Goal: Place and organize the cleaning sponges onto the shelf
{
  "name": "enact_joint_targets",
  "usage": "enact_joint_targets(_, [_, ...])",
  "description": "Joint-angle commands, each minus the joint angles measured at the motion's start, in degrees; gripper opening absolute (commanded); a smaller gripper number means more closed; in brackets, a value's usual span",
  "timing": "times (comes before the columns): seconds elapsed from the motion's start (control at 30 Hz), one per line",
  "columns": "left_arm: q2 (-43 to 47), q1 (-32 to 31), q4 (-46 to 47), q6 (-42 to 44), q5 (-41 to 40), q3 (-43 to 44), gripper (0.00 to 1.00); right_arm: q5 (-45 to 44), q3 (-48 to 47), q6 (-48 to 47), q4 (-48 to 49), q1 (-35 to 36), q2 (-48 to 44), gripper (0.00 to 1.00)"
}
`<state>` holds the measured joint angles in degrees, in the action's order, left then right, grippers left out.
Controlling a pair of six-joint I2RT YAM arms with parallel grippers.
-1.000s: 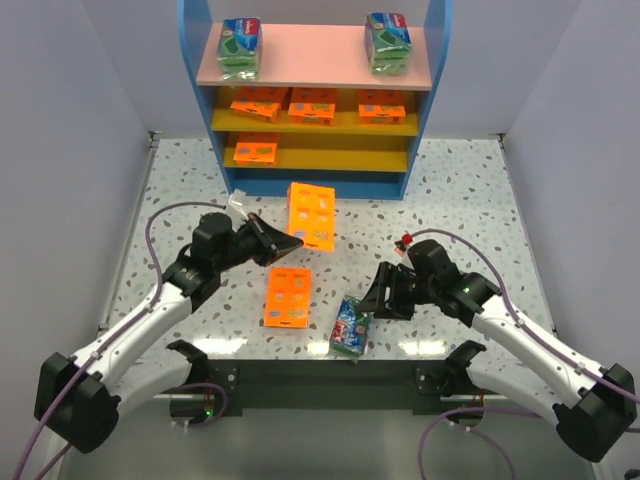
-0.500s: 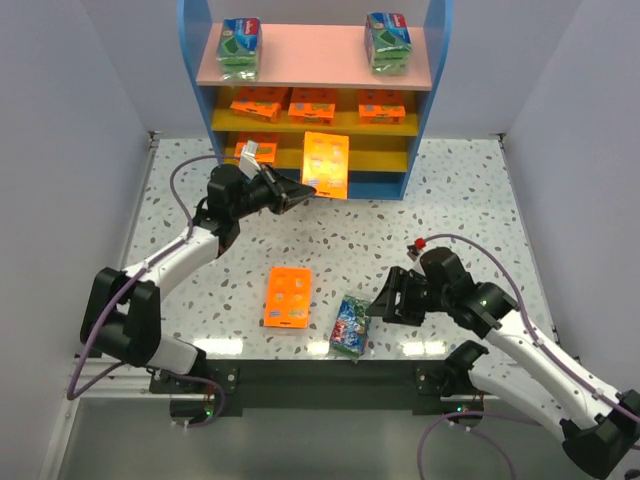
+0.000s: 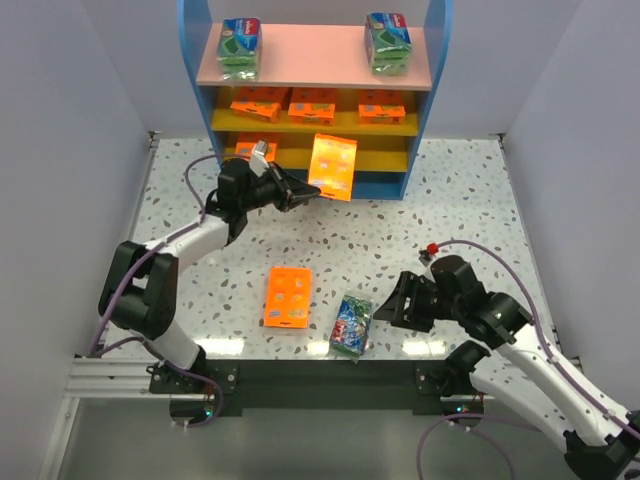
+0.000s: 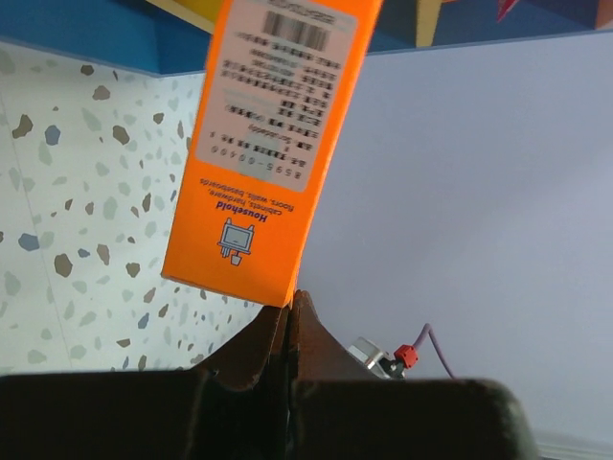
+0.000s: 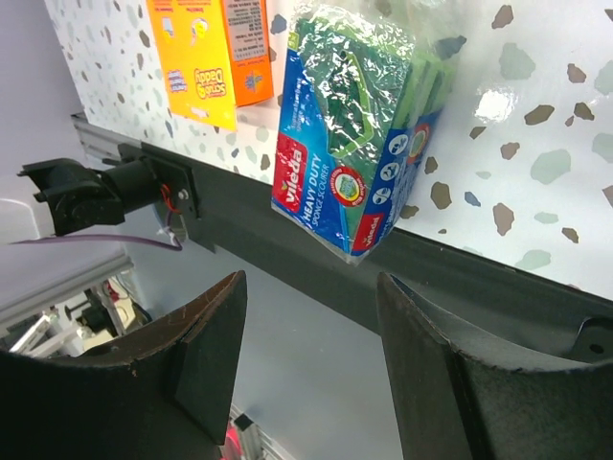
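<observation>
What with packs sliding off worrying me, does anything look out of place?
Yes: the green-and-blue pack lies at the near edge of the table, its corner seemingly jutting over the dark rail. It could drop if nudged.

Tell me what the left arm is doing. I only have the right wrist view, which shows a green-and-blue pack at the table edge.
Observer: The left gripper is shut on an orange pack and holds it up in front of the lower yellow board of the shelf.
Operator: Describe the grip.
Observer: In the left wrist view the fingertips pinch only one corner of the pack, and its barcode side faces that camera.
</observation>
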<state>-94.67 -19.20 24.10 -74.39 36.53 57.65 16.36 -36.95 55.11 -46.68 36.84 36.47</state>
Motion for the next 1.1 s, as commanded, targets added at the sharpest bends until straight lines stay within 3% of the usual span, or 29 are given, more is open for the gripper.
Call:
enact_joint_targets(0.0, [6.07, 0.66, 3.23, 0.12, -1.02, -2.44, 0.00, -1.25, 0.03, 1.75, -1.05, 0.07, -2.36, 0.60])
enact_joint_targets(0.17, [5.29, 0.57, 8.15, -2.86, -1.38, -5.18, 0.00, -0.80, 0.30, 1.23, -1.40, 0.07, -2.19, 0.60])
enact_joint_targets(0.5, [2.56, 1.09, 6.14, -3.75, -2.08, -2.98, 0.00, -1.68, -0.93, 0.26, -3.16, 0.07, -2.63, 0.60])
enact_joint_targets(0.63, [0.02, 2.32, 10.24, -5.50, -3.13, -2.02, 0.00, -1.51, -0.41, 0.52, -3.07, 0.07, -3.16, 0.60])
enact_joint_targets(0.87, [-6.91, 3.12, 5.96, -5.59, -6.03, 9.22, 0.00, -2.03, -0.76, 0.52, -3.68, 0.07, -3.95, 0.60])
enact_joint_targets(1.07, [-11.75, 4.26, 3.68, -6.82, -7.18, 13.71, 0.00, -2.47, -1.28, 0.87, -3.42, 0.07, -4.13, 0.60])
